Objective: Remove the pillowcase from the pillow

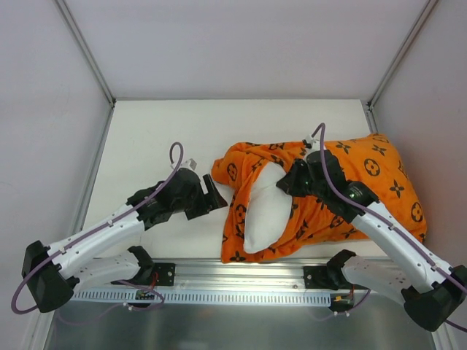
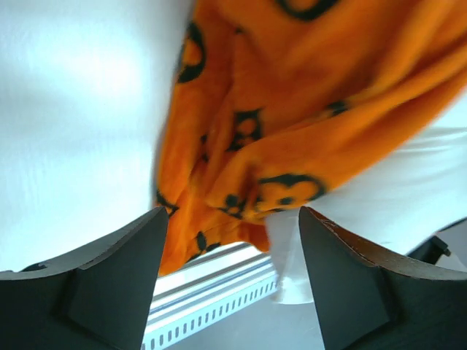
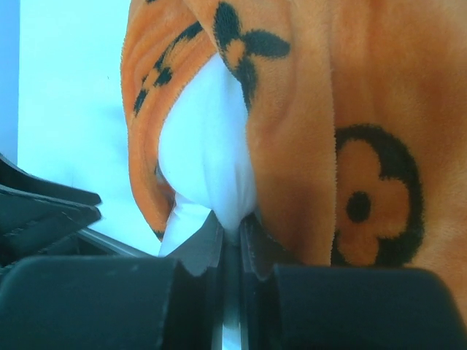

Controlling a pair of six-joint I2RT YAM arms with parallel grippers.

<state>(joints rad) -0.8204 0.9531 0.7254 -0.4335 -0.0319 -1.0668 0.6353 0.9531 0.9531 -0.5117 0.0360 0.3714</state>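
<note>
Left gripper [image 2: 233, 219]: jaws apart, empty, just beside the pillowcase [image 1: 368, 182] edge. Right gripper [image 3: 232, 232]: clamped on the pillow [image 1: 261, 211], whose white end protrudes from the orange cover, lying centre-right on the table [image 1: 153, 131].

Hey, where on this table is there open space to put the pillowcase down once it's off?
Bare table lies along the far edge behind the pillowcase, and at far left beyond the left gripper. The centre-right is crowded: pillow, pillowcase, right gripper.

One pillowcase [image 1: 372, 175], one pillow [image 1: 261, 211], two tools (left tool [image 1: 217, 192], right tool [image 1: 283, 184]).
</note>
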